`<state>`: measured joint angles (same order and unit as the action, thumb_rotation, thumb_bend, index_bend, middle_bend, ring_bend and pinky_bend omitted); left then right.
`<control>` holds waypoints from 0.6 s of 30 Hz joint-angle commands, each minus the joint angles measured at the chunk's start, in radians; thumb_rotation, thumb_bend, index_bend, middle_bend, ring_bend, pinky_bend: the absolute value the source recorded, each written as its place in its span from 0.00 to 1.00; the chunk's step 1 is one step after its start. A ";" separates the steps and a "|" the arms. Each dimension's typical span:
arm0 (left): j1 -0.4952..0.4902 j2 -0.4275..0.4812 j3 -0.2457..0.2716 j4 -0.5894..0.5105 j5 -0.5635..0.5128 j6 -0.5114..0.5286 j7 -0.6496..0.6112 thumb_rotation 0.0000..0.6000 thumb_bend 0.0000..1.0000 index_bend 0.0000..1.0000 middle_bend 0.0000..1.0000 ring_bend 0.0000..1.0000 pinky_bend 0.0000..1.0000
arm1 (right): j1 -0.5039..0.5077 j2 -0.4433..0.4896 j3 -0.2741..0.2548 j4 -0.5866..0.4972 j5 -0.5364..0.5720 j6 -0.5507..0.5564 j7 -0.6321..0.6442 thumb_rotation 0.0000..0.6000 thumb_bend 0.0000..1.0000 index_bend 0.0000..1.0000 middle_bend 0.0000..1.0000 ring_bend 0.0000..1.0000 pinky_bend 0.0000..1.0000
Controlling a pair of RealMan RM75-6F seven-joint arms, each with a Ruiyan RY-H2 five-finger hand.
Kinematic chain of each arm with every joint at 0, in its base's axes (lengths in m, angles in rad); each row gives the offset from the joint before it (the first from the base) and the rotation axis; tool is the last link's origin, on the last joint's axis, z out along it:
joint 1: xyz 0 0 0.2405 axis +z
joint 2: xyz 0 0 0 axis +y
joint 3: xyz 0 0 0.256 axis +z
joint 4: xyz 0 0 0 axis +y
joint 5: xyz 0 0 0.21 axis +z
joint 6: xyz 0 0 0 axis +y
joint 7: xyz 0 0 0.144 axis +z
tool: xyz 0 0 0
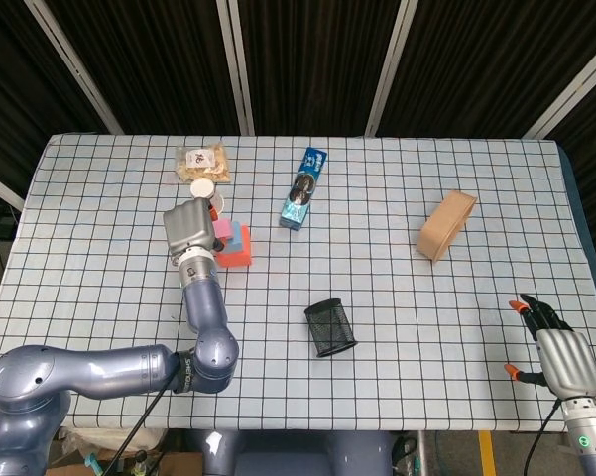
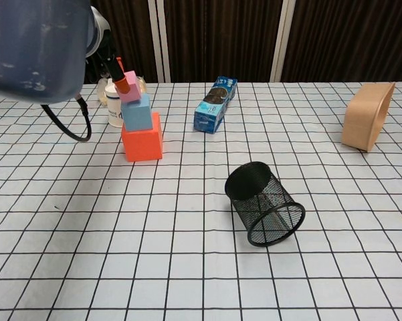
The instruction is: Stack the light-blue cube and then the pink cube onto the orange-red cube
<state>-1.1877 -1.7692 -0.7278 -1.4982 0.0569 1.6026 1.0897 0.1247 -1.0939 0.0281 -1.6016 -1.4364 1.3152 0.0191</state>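
Observation:
The orange-red cube (image 2: pixel 142 140) stands on the table at the left, with the light-blue cube (image 2: pixel 136 114) on top of it. The pink cube (image 2: pixel 131 89) sits tilted on the light-blue cube and leans out to the left. My left hand (image 1: pixel 188 230) is right beside the stack, and an orange-tipped finger (image 2: pixel 121 83) is against the pink cube's left side, pinching it. From above the stack shows as pink cube (image 1: pixel 222 230), light-blue cube (image 1: pixel 239 237) and orange-red cube (image 1: pixel 242 258). My right hand (image 1: pixel 560 355) hangs at the table's near right corner, fingers apart and holding nothing.
A white cup (image 2: pixel 114 101) and a snack bag (image 1: pixel 202 162) stand just behind the stack. A blue box (image 2: pixel 215 104) lies mid-table. A black mesh pen holder (image 2: pixel 264 204) lies on its side near the front. A tan container (image 2: pixel 366 115) sits at the right.

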 commanded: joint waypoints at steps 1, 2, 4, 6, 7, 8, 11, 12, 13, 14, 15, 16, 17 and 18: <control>0.000 -0.001 0.001 0.002 0.001 -0.002 -0.001 1.00 0.31 0.50 0.84 0.68 0.71 | 0.000 0.001 0.000 -0.001 0.000 0.000 0.001 1.00 0.14 0.18 0.11 0.13 0.35; 0.000 -0.002 0.001 0.003 0.001 -0.003 -0.001 1.00 0.31 0.50 0.84 0.68 0.71 | -0.001 0.001 0.000 -0.002 0.000 0.001 0.001 1.00 0.14 0.18 0.11 0.13 0.35; 0.000 -0.003 0.002 0.003 0.000 -0.005 0.000 1.00 0.31 0.49 0.84 0.68 0.71 | -0.001 0.002 0.000 -0.001 0.001 0.001 0.003 1.00 0.14 0.18 0.11 0.13 0.35; -0.001 -0.004 0.002 0.004 -0.001 -0.005 0.002 1.00 0.31 0.49 0.84 0.68 0.71 | 0.000 0.002 0.000 -0.001 0.002 -0.001 0.004 1.00 0.14 0.18 0.11 0.13 0.35; -0.001 -0.004 0.002 0.004 -0.002 -0.006 0.002 1.00 0.31 0.49 0.84 0.68 0.71 | 0.000 0.002 0.000 -0.001 0.003 -0.002 0.003 1.00 0.14 0.18 0.11 0.13 0.35; -0.001 -0.004 0.002 0.003 -0.003 -0.005 0.004 1.00 0.31 0.49 0.84 0.68 0.71 | 0.000 0.002 0.000 -0.001 0.003 -0.003 0.003 1.00 0.14 0.18 0.11 0.13 0.35; -0.002 -0.004 0.002 0.002 -0.001 -0.003 0.003 1.00 0.31 0.49 0.84 0.68 0.71 | 0.001 0.003 0.000 -0.001 0.005 -0.006 0.004 1.00 0.14 0.18 0.11 0.13 0.35; -0.002 -0.005 0.002 0.001 0.000 -0.002 0.003 1.00 0.31 0.49 0.84 0.68 0.71 | 0.001 0.003 0.000 -0.001 0.005 -0.006 0.004 1.00 0.14 0.18 0.11 0.13 0.35; -0.002 -0.005 0.002 0.000 0.000 0.000 0.004 1.00 0.31 0.49 0.84 0.68 0.71 | 0.001 0.003 0.000 -0.001 0.004 -0.005 0.005 1.00 0.14 0.18 0.11 0.13 0.35; -0.003 -0.005 0.002 -0.001 0.000 0.001 0.005 1.00 0.31 0.49 0.84 0.68 0.71 | 0.001 0.003 0.000 -0.001 0.004 -0.004 0.006 1.00 0.14 0.18 0.11 0.13 0.35; -0.003 -0.004 0.001 -0.003 -0.001 0.003 0.006 1.00 0.31 0.48 0.84 0.68 0.71 | 0.000 0.004 0.000 -0.001 0.004 -0.003 0.007 1.00 0.14 0.18 0.11 0.13 0.35; -0.003 -0.004 0.001 -0.004 -0.001 0.004 0.007 1.00 0.31 0.48 0.84 0.68 0.71 | 0.000 0.004 0.000 -0.002 0.003 -0.003 0.007 1.00 0.14 0.18 0.11 0.13 0.35; -0.004 -0.004 0.001 -0.005 -0.001 0.005 0.008 1.00 0.31 0.48 0.84 0.68 0.71 | 0.000 0.004 0.000 -0.002 0.003 -0.003 0.008 1.00 0.14 0.18 0.11 0.13 0.35; -0.004 -0.004 0.000 -0.006 -0.002 0.006 0.009 1.00 0.31 0.47 0.84 0.68 0.71 | 0.000 0.005 0.000 -0.003 0.002 -0.002 0.009 1.00 0.14 0.18 0.11 0.13 0.35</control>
<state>-1.1913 -1.7736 -0.7272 -1.5036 0.0550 1.6086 1.0980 0.1243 -1.0892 0.0277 -1.6037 -1.4341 1.3131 0.0279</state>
